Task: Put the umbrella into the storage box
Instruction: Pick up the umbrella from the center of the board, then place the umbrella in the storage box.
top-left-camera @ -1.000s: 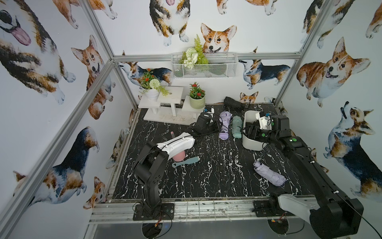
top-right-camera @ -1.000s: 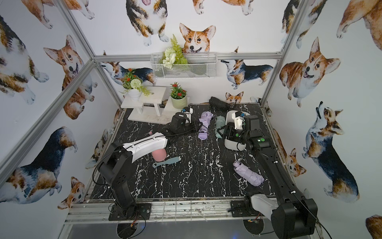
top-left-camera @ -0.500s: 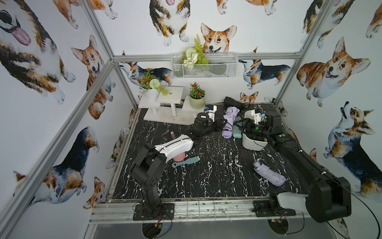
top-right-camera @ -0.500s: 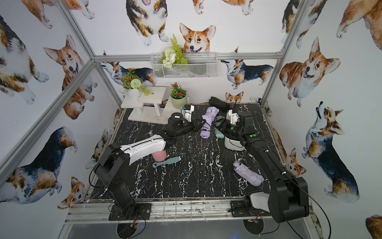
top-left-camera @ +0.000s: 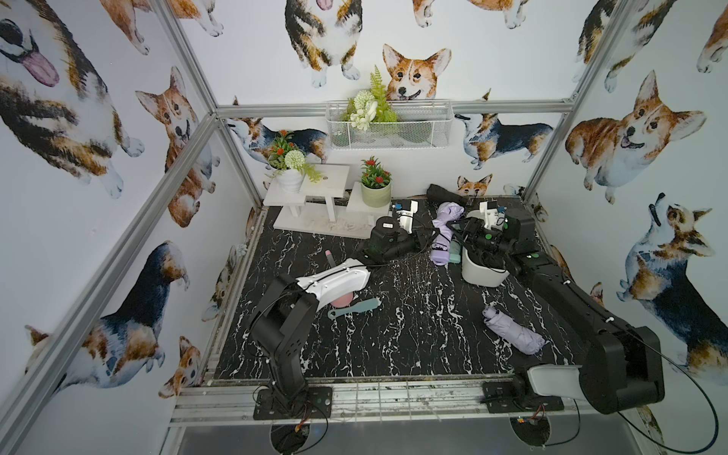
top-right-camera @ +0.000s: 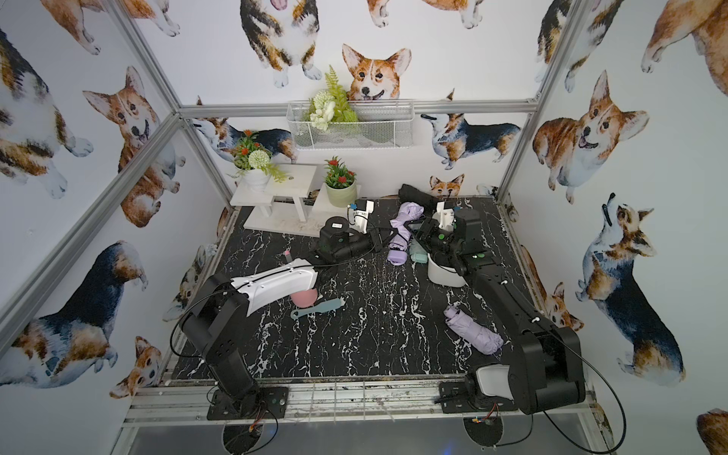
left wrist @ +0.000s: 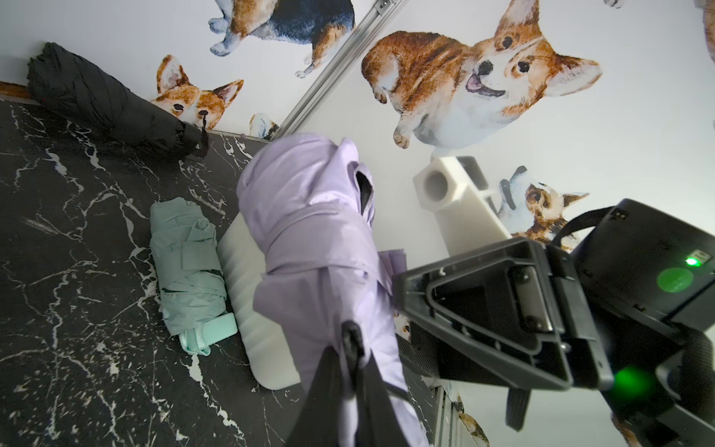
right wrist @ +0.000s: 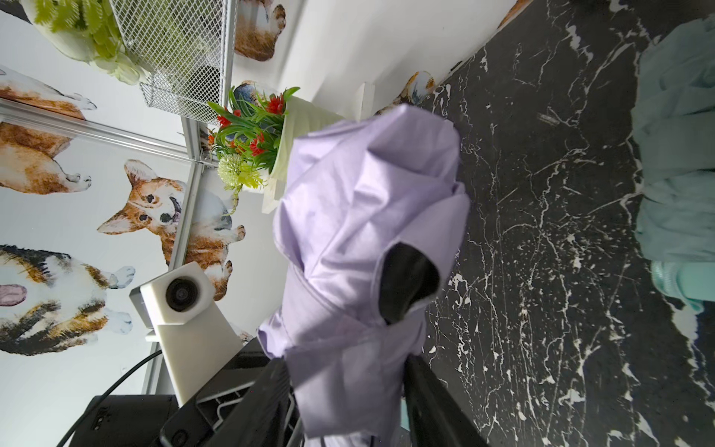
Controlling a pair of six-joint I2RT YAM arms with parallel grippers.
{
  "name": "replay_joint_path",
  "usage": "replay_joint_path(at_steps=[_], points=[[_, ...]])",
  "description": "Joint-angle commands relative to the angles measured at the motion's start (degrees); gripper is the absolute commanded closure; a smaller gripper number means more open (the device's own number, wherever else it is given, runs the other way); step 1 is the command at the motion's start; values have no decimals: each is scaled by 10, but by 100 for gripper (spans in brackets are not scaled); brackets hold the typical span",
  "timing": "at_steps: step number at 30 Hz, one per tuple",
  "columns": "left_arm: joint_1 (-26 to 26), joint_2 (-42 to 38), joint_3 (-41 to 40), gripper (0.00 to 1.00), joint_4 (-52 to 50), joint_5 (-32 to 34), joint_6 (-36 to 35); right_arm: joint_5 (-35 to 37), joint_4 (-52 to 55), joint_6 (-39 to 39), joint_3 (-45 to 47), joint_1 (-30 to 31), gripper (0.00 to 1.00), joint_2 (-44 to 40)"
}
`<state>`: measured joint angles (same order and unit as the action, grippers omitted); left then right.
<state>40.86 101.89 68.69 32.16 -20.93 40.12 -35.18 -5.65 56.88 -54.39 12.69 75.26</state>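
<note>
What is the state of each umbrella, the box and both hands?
held lilac umbrella: folded, off the table.
left hand: shut on it.
right hand: fingers astride it, grip unclear.
storage box: upright, inside mostly hidden.
mint umbrella: folded, lying beside the box.
black umbrella: folded, lying at the back.
other lilac umbrella: folded, lying on the table.

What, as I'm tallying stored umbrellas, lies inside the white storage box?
Only something dark shows inside the storage box; the right arm covers most of its opening, hiding the rest.
</note>
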Motion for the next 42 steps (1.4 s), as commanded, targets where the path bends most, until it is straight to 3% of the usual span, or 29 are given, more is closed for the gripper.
replay_joint_path(at_steps=[1, 12, 14, 16, 18, 22, 26, 32, 42], points=[[9, 1, 0, 100, 61, -45, 5, -10, -49, 5, 1, 6, 59, 0], [14, 3, -2, 100, 59, -61, 8, 30, -14, -42, 5, 8, 98, -22], [14, 2, -5, 86, 55, -56, 7, 36, -12, -47, 5, 8, 100, -23], [14, -2, -9, 61, 48, -45, 5, 48, 0, -60, 4, 8, 100, -26], [14, -11, -13, 44, 27, -32, -6, 65, 24, -83, -1, 8, 100, -32], [6, -41, -26, 27, -27, -7, -33, 117, 111, -155, -20, 7, 100, -53], [-5, -63, -34, 23, -109, 15, -71, 154, 190, -207, -31, -21, 100, -82], [-9, -106, -40, 21, -200, 49, -120, 150, 251, -248, -29, -125, 100, -97], [-9, -99, -41, 21, -227, 52, -118, 135, 218, -281, -78, -160, 100, 30]])
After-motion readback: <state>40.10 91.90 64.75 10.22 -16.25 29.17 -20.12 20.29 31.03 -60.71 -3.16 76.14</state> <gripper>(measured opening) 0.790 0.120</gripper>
